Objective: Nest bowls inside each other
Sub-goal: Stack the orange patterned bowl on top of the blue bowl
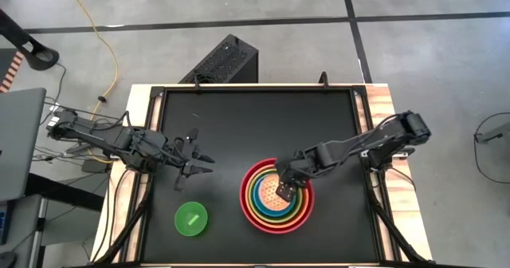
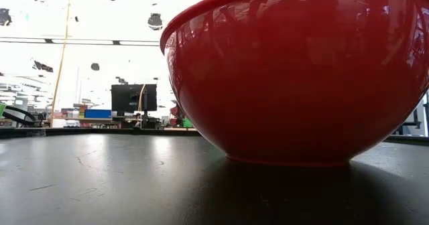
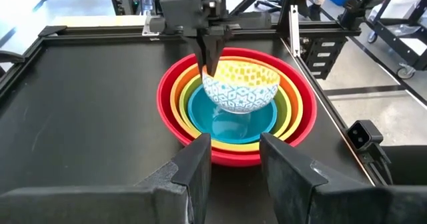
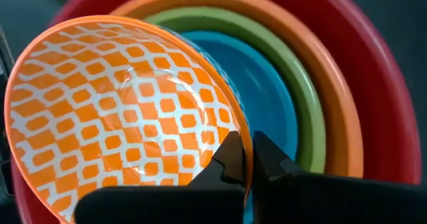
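The right gripper (image 1: 287, 185) hangs over the stack of nested bowls on the black table (image 1: 239, 116), its fingers (image 4: 230, 159) pinched shut on the rim of the tan patterned bowl (image 3: 241, 85). One finger lies inside that rim and the other outside, so the bowl's orange-and-white checked inside spreads away from the fingertips, and the bowl hangs tilted rather than level. Directly under the gripped bowl sits the blue bowl (image 3: 230, 125), and around that, in widening rings, the olive-green bowl (image 4: 293, 77), the orange bowl (image 4: 333, 111) and the large red bowl (image 2: 301, 71), each resting inside the next. In the left wrist view the patterned bowl's bottom appears to be just clear of the blue bowl's floor, with a pale reflection below it, though whether the two touch cannot be told for sure. The left gripper (image 1: 191, 158) hovers over bare table well to the side of the stack, its fingers (image 3: 197, 167) parted about halfway with nothing between them, pointing toward the red bowl. The small bright green bowl (image 1: 191, 218) stands alone on the table, near the left fingers and apart from the stack.
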